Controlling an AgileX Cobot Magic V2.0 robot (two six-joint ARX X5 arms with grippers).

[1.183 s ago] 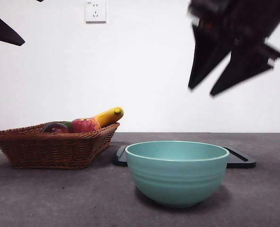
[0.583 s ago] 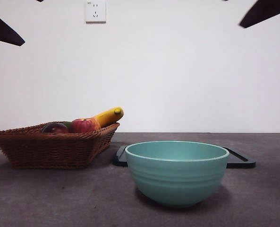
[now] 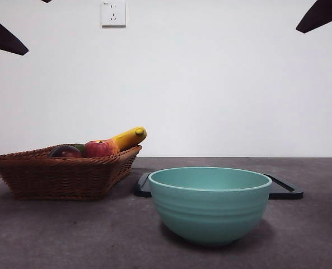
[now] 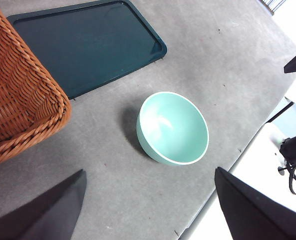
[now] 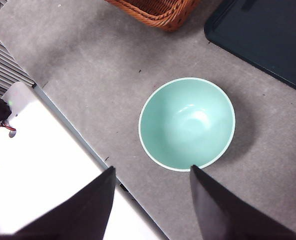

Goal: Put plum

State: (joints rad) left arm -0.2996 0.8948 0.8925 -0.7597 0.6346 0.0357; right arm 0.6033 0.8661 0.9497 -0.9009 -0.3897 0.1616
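On the grey desk (image 3: 54, 235): wicker basket, dark tray, teal bowl; no readable writing anywhere.
Largest, the basket (image 3: 59, 176) holds the plum (image 3: 65, 151), a red apple (image 3: 100, 148), a banana (image 3: 129, 137) and a green fruit barely showing between. The tray (image 4: 83, 45) lies bare; the bowl (image 3: 210, 203) holds nothing. Left end effector (image 4: 148, 210) and right end effector (image 5: 152, 205) hang high, jaws spread, gripping nothing.

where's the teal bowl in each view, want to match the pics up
Front view: the teal bowl stands low and centre, nearest the camera, empty.
Left wrist view: the bowl is mid-picture, beside the wicker basket.
Right wrist view: the bowl is central, above the open jaws.
Shared landmark: the dark tray lies behind the bowl.
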